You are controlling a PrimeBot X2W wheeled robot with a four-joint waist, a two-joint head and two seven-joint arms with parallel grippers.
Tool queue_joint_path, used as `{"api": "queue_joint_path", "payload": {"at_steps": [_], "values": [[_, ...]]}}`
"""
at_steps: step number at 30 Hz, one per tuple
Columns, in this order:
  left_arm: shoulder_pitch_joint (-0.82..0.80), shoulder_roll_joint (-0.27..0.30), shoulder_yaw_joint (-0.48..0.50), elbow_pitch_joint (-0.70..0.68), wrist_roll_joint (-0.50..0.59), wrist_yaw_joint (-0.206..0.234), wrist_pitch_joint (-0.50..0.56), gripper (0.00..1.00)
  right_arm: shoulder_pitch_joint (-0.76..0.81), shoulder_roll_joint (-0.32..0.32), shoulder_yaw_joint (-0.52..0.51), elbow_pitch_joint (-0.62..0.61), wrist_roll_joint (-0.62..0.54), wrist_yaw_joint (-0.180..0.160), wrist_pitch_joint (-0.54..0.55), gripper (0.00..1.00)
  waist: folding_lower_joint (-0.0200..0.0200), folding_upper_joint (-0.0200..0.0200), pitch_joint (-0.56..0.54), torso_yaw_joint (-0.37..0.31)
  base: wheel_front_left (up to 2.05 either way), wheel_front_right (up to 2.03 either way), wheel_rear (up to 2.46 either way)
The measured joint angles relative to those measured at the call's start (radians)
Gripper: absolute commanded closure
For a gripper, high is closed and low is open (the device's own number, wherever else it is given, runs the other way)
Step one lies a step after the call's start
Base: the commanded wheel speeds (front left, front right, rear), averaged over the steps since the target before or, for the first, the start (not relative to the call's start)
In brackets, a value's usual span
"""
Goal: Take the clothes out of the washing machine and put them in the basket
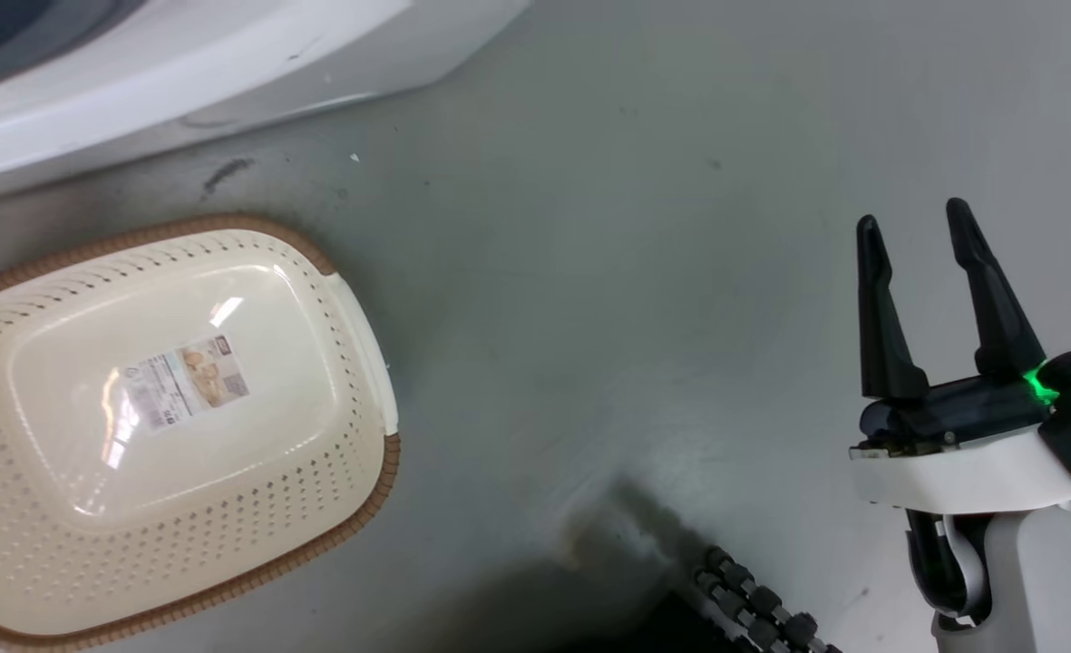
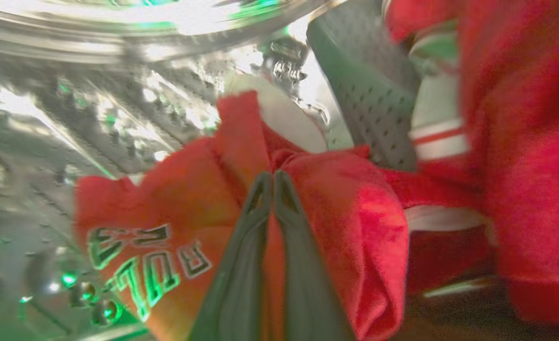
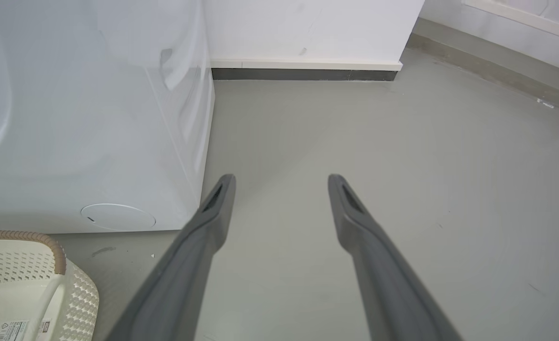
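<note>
**Pinching a red garment in the steel drum**

My left claw is pressed together on its fabric. My right claw hangs spread over the smooth grey floor. The cream basket stands on that floor beside the white washing machine; a white wall rises beyond.

basket – cream plastic, perforated walls, smooth glossy bottom throwing glare. rim is brown with a woven-look texture. label is paper, stuck flat.
washing machine shell: white, smooth, glossy.
drum – bright perforated metal, near-mirror reflections.
clothes: soft red cloth, matt, slightly fuzzy. lettering looks flat-printed.
right gripper: dark fingers, matt, plastic-looking.
floor: grey, smooth, faint sheen, a few scuffs.
</note>
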Motion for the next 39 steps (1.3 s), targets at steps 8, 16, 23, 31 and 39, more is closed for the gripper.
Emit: {"api": "queue_joint_path", "payload": {"at_steps": [8, 16, 23, 31, 39], "values": [[0.132, -0.076, 0.015, 0.063, -0.046, 0.011, -0.268, 1.00, 0.005, 0.000, -0.057, 0.016, -0.054, 0.000, 0.000, 0.00, 0.0000, 0.0000, -0.114, 0.042, 0.00, 0.00, 0.00], [0.307, -0.166, 0.030, 0.133, -0.098, 0.018, -0.516, 1.00, 0.041, 0.000, -0.088, 0.049, -0.121, 0.000, 0.000, 0.00, -0.0001, 0.0000, -0.272, 0.097, 0.00, 0.00, 0.00], [0.495, -0.193, 0.051, 0.066, -0.122, 0.019, -0.584, 1.00, 0.093, 0.000, -0.090, 0.078, -0.148, 0.000, 0.000, 0.00, -0.0001, 0.0000, -0.434, 0.136, 0.00, 0.00, 0.00], [0.833, -0.228, 0.157, -0.275, -0.123, 0.084, -0.587, 1.00, 0.152, 0.000, -0.111, 0.105, -0.163, 0.000, 0.000, 0.00, -0.0002, 0.0000, -0.602, 0.181, 0.00, 0.00, 0.00], [1.086, -0.263, 0.226, -0.582, -0.057, 0.152, -0.587, 1.00, 0.190, 0.000, -0.118, 0.118, -0.171, 0.000, 0.000, 0.00, -0.0002, 0.0000, -0.715, 0.231, 0.00, 0.00, 0.00]]}}
